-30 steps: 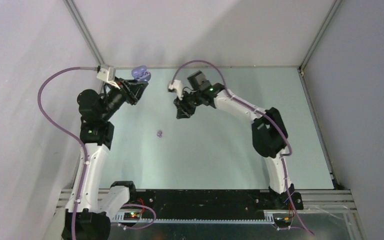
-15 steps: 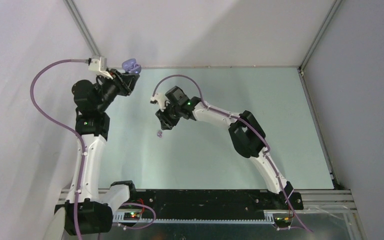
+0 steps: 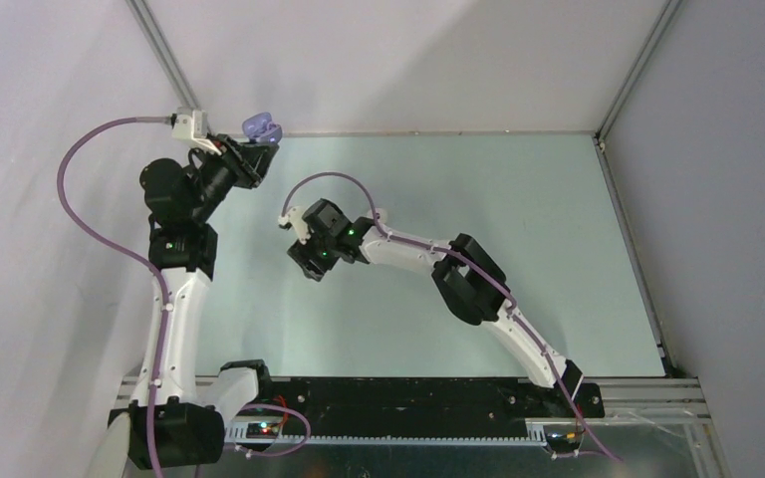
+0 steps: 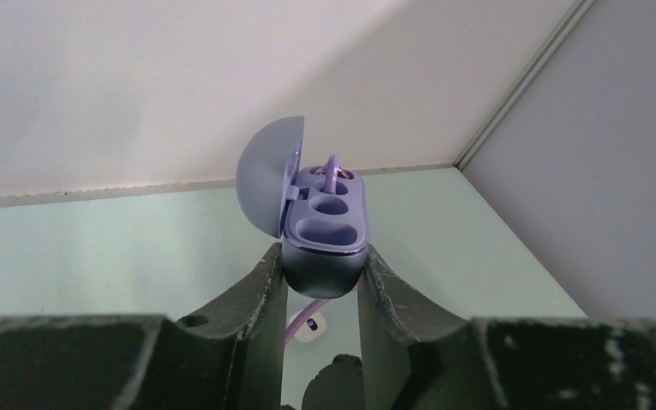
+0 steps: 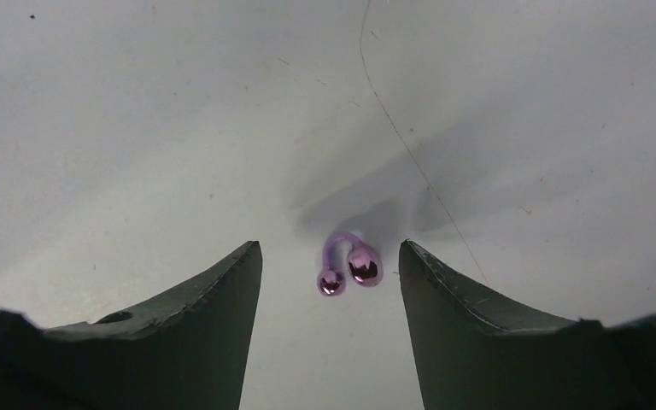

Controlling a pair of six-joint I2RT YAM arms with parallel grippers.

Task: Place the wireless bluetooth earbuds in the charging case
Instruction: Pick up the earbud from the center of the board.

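Pale-green table [image 3: 558, 199], white walls [image 3: 408, 60].

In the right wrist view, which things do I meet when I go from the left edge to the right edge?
Dark finger at the picture's left → purple earbud, lying untouched on the table → dark finger at the picture's right.

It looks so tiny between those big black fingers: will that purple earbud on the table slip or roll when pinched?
Probably very light: the purple earbud is far smaller than the open right gripper straddling it. Its two glossy rounded ends look slippery, so it may squirt sideways. The curved bridge joining them should keep it from rolling far on the table.
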